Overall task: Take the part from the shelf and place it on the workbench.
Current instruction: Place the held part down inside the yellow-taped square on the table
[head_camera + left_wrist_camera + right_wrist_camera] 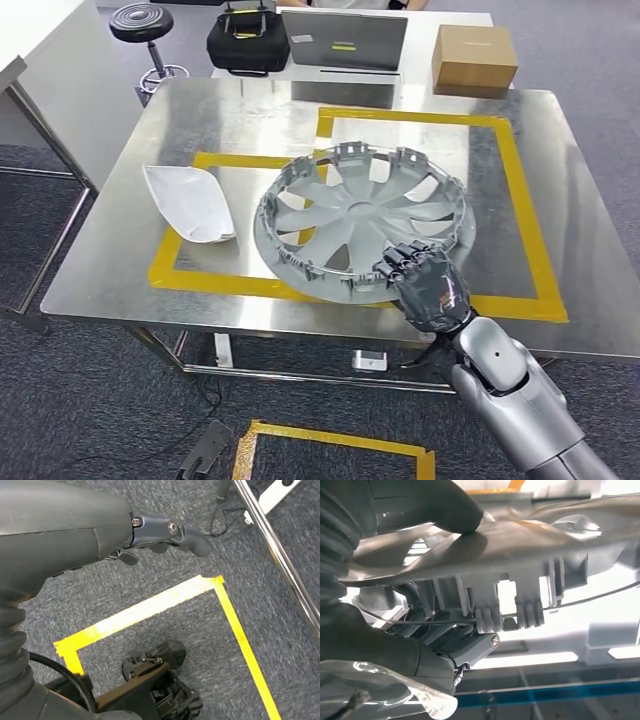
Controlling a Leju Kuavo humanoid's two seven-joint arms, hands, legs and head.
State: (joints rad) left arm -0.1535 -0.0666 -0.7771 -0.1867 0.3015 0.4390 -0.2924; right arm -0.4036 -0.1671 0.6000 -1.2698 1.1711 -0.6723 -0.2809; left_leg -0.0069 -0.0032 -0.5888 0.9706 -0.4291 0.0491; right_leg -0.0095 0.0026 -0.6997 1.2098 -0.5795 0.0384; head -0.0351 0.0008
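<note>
A grey wheel cover [362,220] with curved spokes is held inner side up over the steel workbench [528,220], across the yellow tape lines. My right hand [423,280] grips its near rim, fingers over the edge. Close up in the right wrist view, the thumb [444,505] presses on one face of the wheel cover [531,535] while the fingers [444,645] hold it from the other side. My left hand [151,535] hangs over the grey carpet with its fingers apart and nothing in it.
A white curved plastic part [192,200] lies on the bench's left side. Behind the bench stand a laptop [343,40], a black bag [247,40], a cardboard box [474,58] and a stool [143,25]. Yellow floor tape [332,445] marks the carpet below.
</note>
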